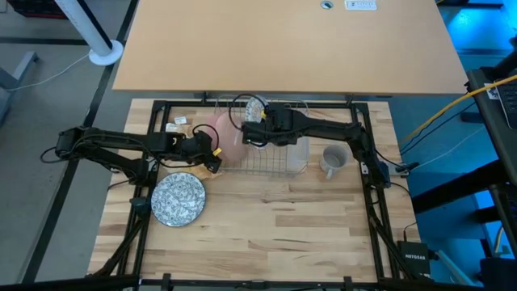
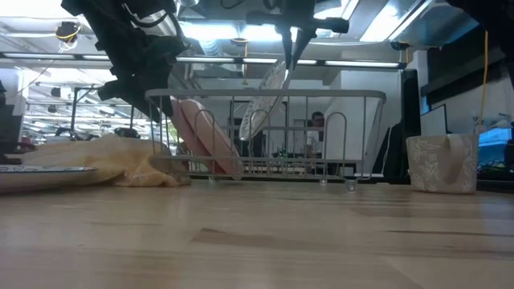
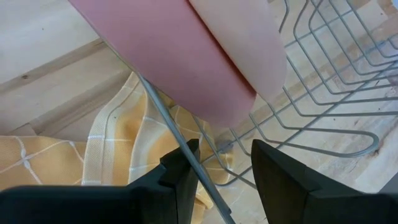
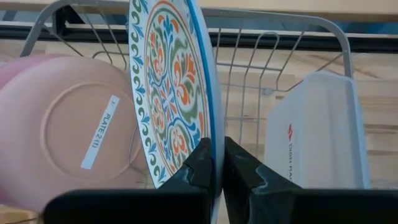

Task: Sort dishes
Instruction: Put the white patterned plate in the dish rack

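Observation:
The silver wire rack [image 1: 271, 153] stands mid-table. Pink plates [image 1: 222, 133] lean on edge in its left end. My right gripper [image 4: 217, 162] is shut on a plate with an orange, green and blue pattern [image 4: 171, 93], held inside the rack above its wires [image 2: 269, 100]. My left gripper [image 3: 224, 171] hovers open at the rack's left end, below the pink plates [image 3: 186, 56] and over the yellow cloth [image 3: 62, 162]. Another patterned plate [image 1: 178, 200] lies flat on the table at the front left. The mug [image 1: 333, 159] stands right of the rack. My right gripper pinches the patterned plate's rim [image 4: 210, 134] between its two fingers, one on the decorated face and one on the back. The fingers come from above, slanting down. The plate hangs on edge and tilted [image 2: 265, 108], its lower edge apparently clear of the rack's floor. My left gripper has the rack's rim wire [image 3: 177, 146] running close along one finger; I cannot tell whether they touch.
A white object with red print [image 4: 317, 137] stands in the rack's right part. The yellow cloth [image 2: 120, 160] lies bunched against the rack's left end. Bare wood stretches in front of the rack [image 1: 291, 226]. A person shows far behind the rack [image 2: 315, 128].

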